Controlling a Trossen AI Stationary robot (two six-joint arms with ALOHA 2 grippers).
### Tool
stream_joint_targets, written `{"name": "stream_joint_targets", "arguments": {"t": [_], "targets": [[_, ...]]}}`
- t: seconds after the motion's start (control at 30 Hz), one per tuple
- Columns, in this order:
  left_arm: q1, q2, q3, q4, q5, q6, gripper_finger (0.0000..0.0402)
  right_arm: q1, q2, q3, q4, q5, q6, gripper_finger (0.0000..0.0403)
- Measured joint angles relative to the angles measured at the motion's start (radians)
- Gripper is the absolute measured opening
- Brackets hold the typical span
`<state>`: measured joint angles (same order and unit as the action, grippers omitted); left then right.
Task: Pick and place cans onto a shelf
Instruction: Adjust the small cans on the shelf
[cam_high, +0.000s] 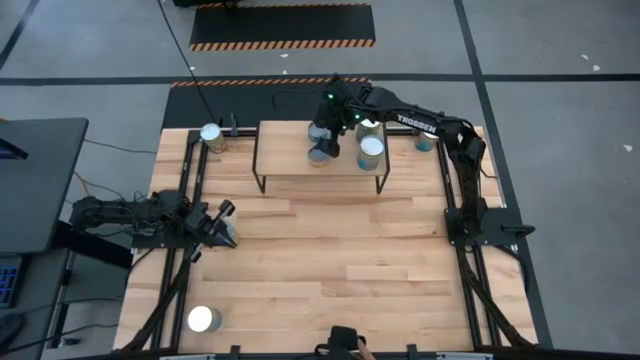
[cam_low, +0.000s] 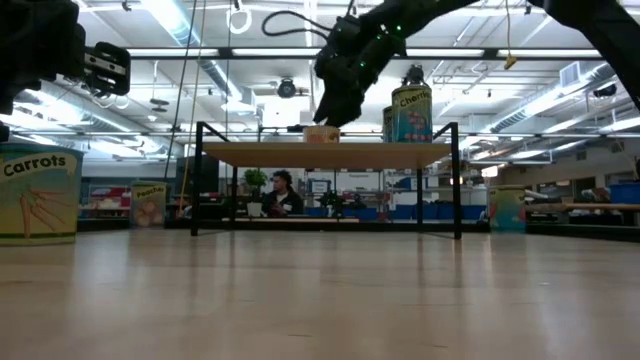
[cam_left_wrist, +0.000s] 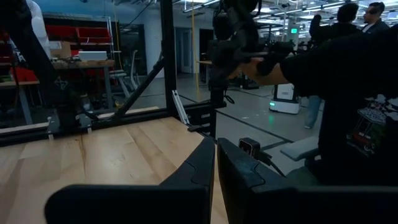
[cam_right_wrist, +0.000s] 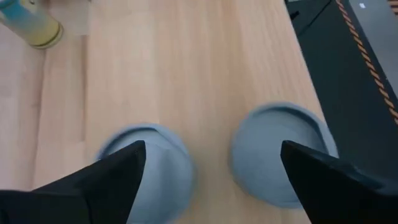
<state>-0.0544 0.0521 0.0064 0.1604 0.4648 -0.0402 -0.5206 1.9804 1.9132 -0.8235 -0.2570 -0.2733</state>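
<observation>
Hovering over the shelf (cam_high: 300, 170) at the upper middle of the high view, the right gripper (cam_high: 326, 130) has its fingers spread wide and grasps nothing. Its wrist view shows the 2 dark fingertips (cam_right_wrist: 118, 171) standing apart above 2 dull blue-grey can tops (cam_right_wrist: 277, 155) that sit side by side on the light wood board. In the high view these 2 small cans (cam_high: 322, 148) lie under and just below the gripper, at the shelf's middle. To their right on the shelf stand 2 silver-topped cans (cam_high: 371, 150), one behind the other. In the low view one of these carries a teal label (cam_low: 411, 110) with writing that begins "Cher"; the rest is too blurred to read.

Off the shelf, a silver-topped can (cam_high: 212, 136) stands at the table's (cam_high: 330, 260) upper left, another (cam_high: 204, 319) at its lower left, and a teal-sided one (cam_high: 426, 140) just right of the shelf. At the left edge of the low view a large can reads "Carrots" (cam_low: 38, 195); a smaller one (cam_low: 150, 204) farther back bears a word I cannot read.

The left gripper (cam_high: 222, 225) rests at the table's left side, fingers (cam_left_wrist: 239, 168) clenched together on nothing. The right arm's link reads "TROSSEN" (cam_high: 412, 120).
</observation>
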Motion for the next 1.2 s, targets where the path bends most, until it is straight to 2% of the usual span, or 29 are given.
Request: {"name": "stream_joint_targets", "arguments": {"t": [0.4,0.73,1.1,1.2], "targets": [[0.000,0.000,0.000,0.000,0.000,0.000,0.0027,-0.007,0.000,-0.043,-0.022,0.006,-0.011,0.0375],[0.000,0.000,0.000,0.000,0.000,0.000,0.0027,0.021,-0.008,-0.039,-0.099,0.119,-0.022,0.0373],[0.000,0.000,0.000,0.000,0.000,0.000,0.0027,0.023,-0.004,0.047,-0.275,0.144,-0.050,0.0373],[0.000,0.000,0.000,0.000,0.000,0.000,0.0027,0.023,-0.003,0.047,-0.313,0.184,-0.080,0.0373]]}}
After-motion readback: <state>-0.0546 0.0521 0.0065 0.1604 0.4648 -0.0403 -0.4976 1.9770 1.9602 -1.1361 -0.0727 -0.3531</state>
